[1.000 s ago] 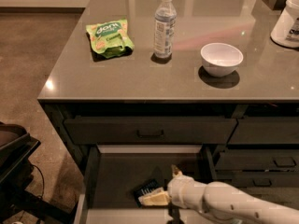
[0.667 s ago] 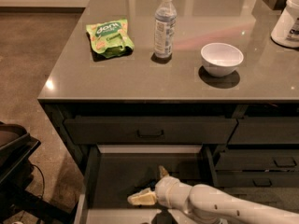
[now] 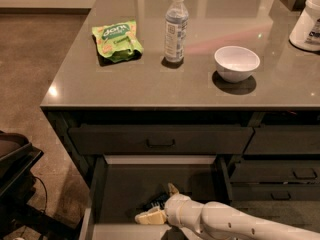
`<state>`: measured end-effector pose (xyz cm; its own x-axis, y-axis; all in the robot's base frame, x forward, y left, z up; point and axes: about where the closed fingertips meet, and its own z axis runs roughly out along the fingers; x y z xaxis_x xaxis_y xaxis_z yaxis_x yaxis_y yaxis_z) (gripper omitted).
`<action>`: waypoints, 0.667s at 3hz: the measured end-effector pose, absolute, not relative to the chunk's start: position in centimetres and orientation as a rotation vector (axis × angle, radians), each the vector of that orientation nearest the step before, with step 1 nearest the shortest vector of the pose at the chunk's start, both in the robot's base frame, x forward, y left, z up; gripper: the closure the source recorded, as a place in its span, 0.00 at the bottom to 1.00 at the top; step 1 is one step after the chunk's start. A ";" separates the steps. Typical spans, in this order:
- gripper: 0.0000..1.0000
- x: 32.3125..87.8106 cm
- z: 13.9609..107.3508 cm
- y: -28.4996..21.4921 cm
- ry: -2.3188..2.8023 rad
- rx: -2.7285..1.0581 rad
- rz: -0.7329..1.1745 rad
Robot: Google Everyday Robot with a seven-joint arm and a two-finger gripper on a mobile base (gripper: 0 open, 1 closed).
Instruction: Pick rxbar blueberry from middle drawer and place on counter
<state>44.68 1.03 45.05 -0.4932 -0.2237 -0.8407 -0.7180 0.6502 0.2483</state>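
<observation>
The gripper [image 3: 161,202] sat low in the open drawer [image 3: 125,189], jaws spread with the snack bar [image 3: 156,204] between them, apparently readied to pinch it. The bench [image 3: 150,84] lay above the jaws.

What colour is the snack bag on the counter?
The snack bag is green, camera view; the claw sits low in the middle drawer.
</observation>
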 end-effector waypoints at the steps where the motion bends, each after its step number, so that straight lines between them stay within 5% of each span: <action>1: 0.00 45.1 44.4 1.3 2.006 -0.796 0.786; 2: 0.00 46.7 42.7 1.4 1.927 -0.900 0.786</action>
